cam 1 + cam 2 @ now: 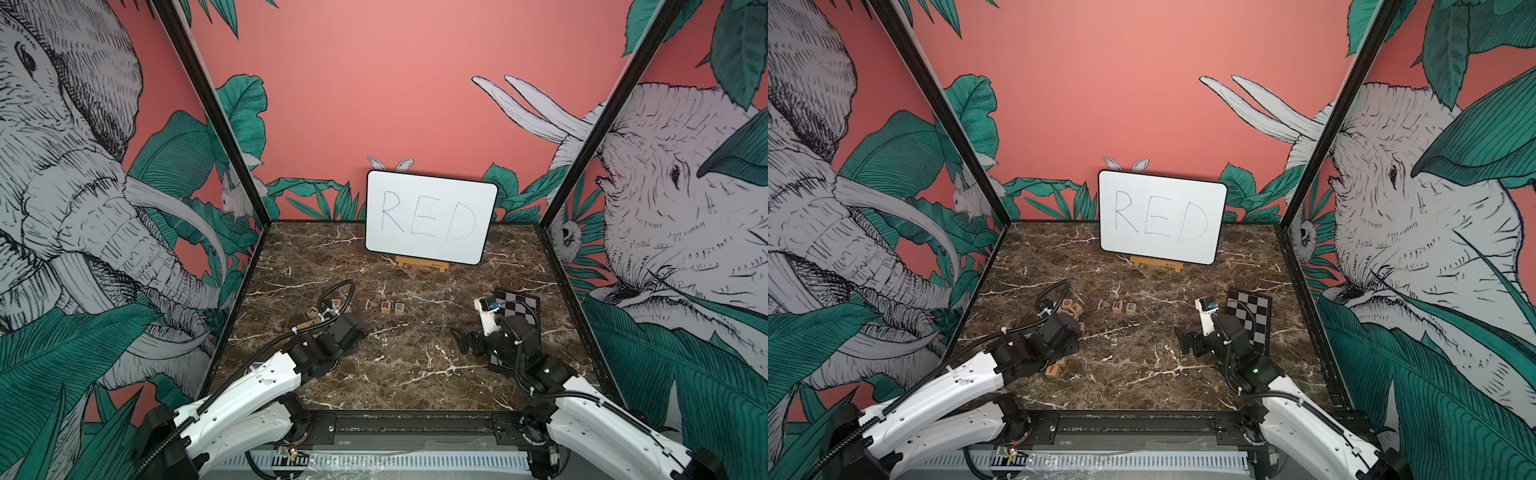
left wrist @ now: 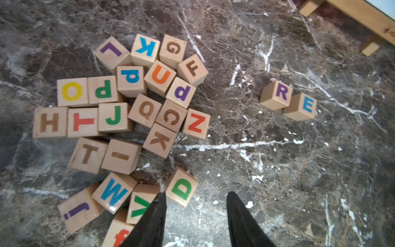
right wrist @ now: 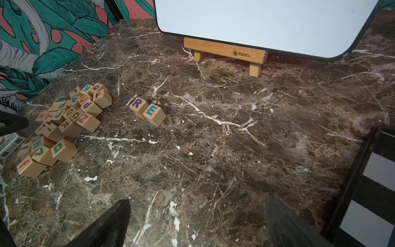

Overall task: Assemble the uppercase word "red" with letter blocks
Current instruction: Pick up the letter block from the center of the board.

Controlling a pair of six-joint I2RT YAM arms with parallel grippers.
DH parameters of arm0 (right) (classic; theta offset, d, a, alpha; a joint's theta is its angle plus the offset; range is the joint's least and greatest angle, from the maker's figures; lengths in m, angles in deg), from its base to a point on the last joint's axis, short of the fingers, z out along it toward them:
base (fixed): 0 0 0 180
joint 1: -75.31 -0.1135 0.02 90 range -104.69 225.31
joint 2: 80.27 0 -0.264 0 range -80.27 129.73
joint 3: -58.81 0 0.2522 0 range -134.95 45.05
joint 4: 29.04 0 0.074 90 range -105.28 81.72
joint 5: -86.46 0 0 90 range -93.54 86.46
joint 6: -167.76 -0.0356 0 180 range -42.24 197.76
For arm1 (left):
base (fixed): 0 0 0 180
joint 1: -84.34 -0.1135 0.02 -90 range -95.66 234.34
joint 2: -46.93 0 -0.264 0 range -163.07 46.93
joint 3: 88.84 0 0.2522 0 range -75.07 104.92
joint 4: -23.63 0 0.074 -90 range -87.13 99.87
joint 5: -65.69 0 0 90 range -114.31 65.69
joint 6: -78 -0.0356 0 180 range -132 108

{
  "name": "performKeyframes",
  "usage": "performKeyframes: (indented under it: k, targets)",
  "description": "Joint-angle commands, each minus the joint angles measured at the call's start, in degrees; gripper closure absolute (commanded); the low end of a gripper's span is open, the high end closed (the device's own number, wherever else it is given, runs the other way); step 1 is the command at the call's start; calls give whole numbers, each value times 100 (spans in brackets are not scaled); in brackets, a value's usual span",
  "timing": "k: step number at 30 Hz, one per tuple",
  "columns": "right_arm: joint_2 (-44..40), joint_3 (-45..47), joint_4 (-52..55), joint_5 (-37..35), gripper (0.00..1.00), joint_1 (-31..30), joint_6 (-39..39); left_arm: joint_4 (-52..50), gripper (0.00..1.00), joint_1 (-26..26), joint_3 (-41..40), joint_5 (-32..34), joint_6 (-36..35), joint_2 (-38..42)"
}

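Left end effector (image 2: 196, 193) half-open, empty, tip beside green D block (image 2: 181, 189) at pile (image 2: 116, 117) edge | D: probably light, stiff, smooth wood, pinch opposite flat sides | R block (image 2: 276, 95), E block (image 2: 300, 106) touching on desk (image 2: 277, 171) | right end effector (image 3: 196, 205) wide, empty

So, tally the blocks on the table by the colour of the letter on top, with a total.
Brown: 8
Green: 4
Blue: 4
Purple: 4
Red or orange: 4
Yellow: 1
Total: 25 blocks showing in the left wrist view.
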Motion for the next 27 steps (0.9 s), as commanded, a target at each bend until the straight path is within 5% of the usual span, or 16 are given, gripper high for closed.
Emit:
performKeyframes:
  k: [1, 14, 27]
  targets:
    - [-43, -44, -169, -44, 2, -33, 26, -524, 52, -18, 138, 437, 674, -77]
    - [-70, -48, -151, -28, 2, -33, 14, -729, 53, -25, 262, 267, 1490, -466]
    - [-96, -41, -137, -15, 2, -33, 7, -24, 51, -18, 106, -695, 2578, -1082]
